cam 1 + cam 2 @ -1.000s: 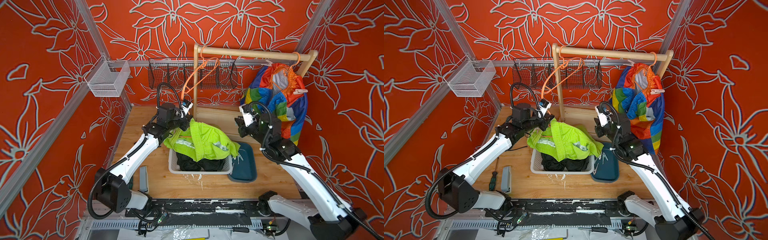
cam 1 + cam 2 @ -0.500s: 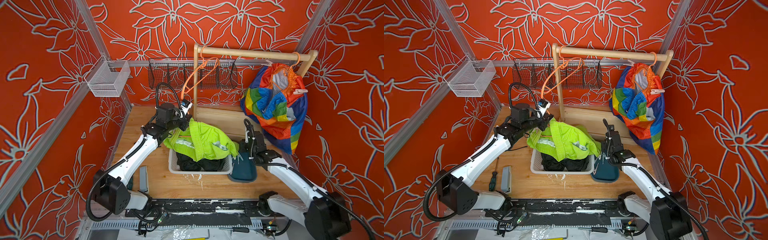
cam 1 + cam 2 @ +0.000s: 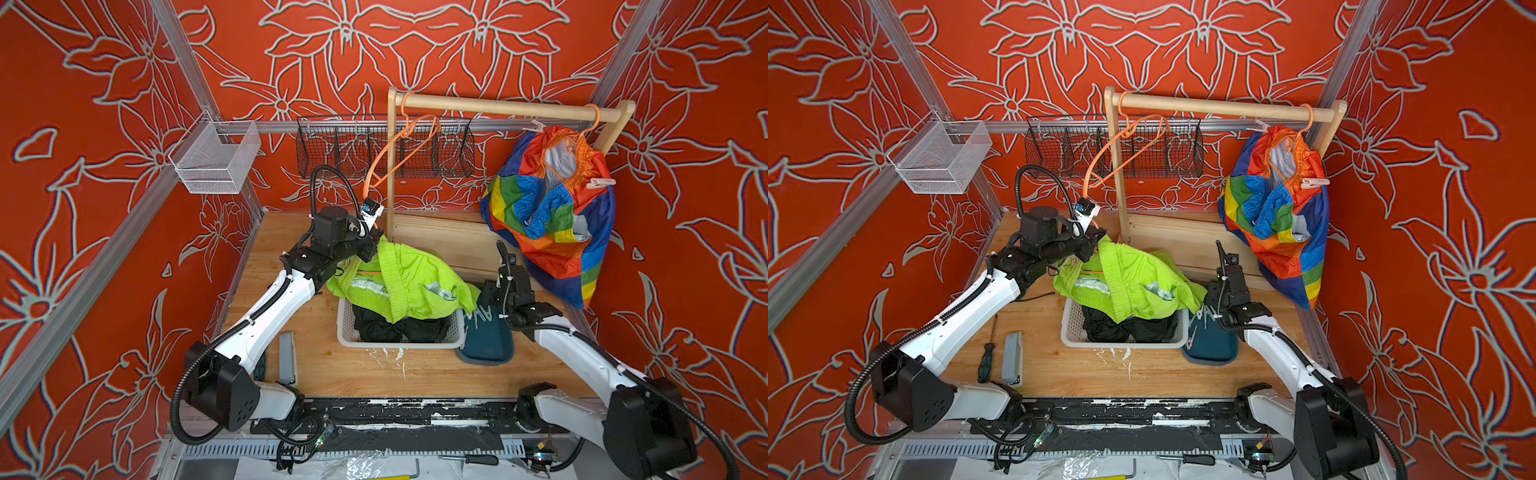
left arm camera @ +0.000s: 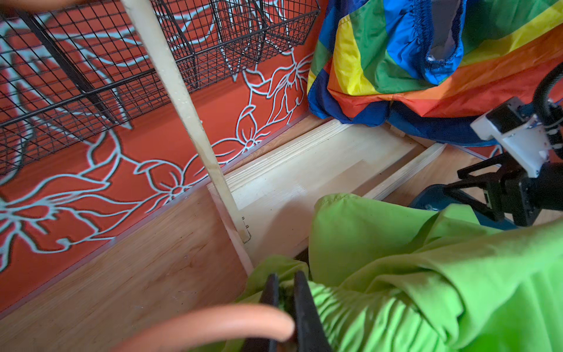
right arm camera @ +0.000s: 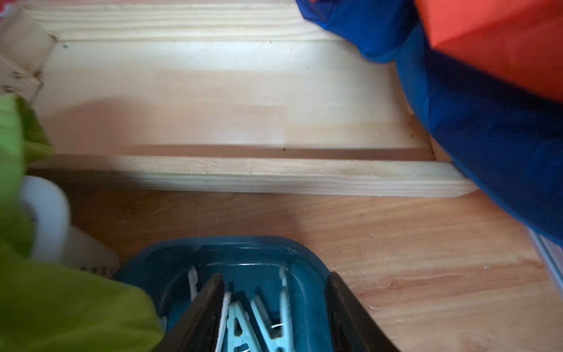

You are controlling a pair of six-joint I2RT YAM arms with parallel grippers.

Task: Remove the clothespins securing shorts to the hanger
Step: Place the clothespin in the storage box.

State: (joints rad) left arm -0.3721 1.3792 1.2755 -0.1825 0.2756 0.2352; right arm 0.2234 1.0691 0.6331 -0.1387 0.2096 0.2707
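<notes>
Both top views give me a steep look down from high at the front edge, facing the back wall (image 3: 374,50), far enough off to hold the whole table (image 3: 332,374) and clothes rail (image 3: 1217,107). My left wrist camera sits close over the green shorts (image 4: 426,289), facing the rail's base board (image 4: 304,170) and the rainbow shorts (image 4: 396,61). My right wrist camera sits close over the blue tray (image 5: 243,253), facing that same board and the rainbow shorts' hem.

Orange floral walls (image 3: 415,50), wooden tabletop (image 3: 353,370)
</notes>
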